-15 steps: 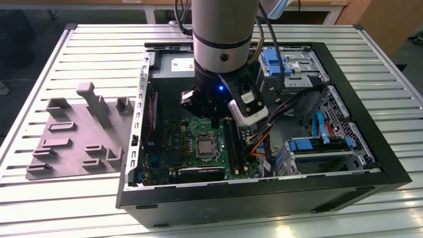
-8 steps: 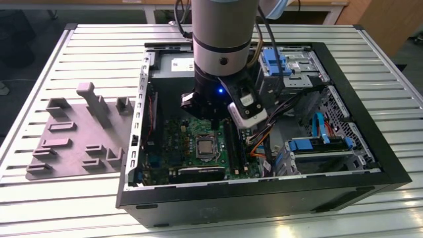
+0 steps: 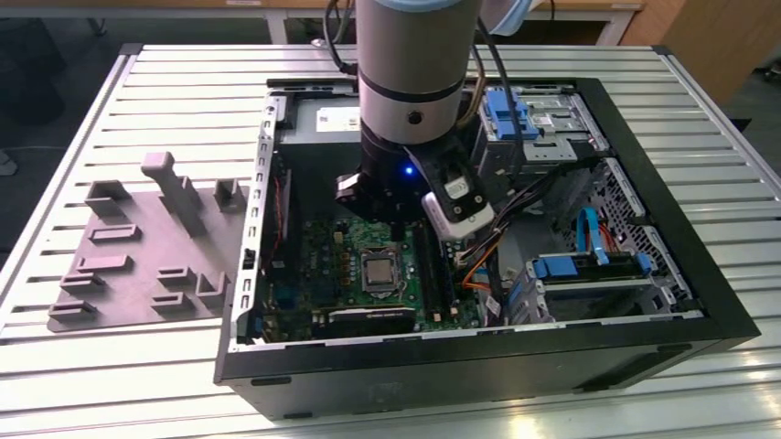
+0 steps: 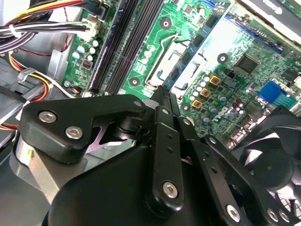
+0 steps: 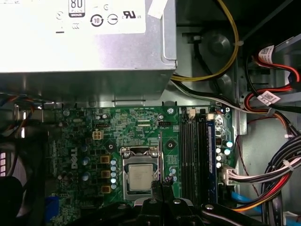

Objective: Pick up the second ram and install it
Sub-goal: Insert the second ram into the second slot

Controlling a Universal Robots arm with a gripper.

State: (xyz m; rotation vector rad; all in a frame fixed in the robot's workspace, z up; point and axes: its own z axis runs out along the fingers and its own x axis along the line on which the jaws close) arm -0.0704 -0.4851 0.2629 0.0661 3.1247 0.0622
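My gripper (image 3: 393, 229) hangs inside the open computer case (image 3: 683, 302), just above the motherboard (image 3: 324, 274) near the processor socket (image 5: 140, 178). Its fingertips (image 4: 164, 96) are pressed together, shut, with a thin ram stick held between them. The long black memory slots (image 5: 190, 155) run beside the socket, apart from the gripper (image 5: 162, 183). A thin dark blue board edge (image 5: 210, 155) stands in the slot nearest the cables. That blue edge (image 4: 107, 49) also lies along the slots (image 4: 129, 44) in the second wrist view.
A grey moulded fixture plate (image 3: 134, 265) with upright posts lies on the slatted table at the exterior view's left. Inside the case are the silver power supply (image 5: 84, 42), bundles of cables (image 5: 277, 165), a black fan (image 4: 273, 165) and blue-tabbed drive cages (image 3: 586, 270).
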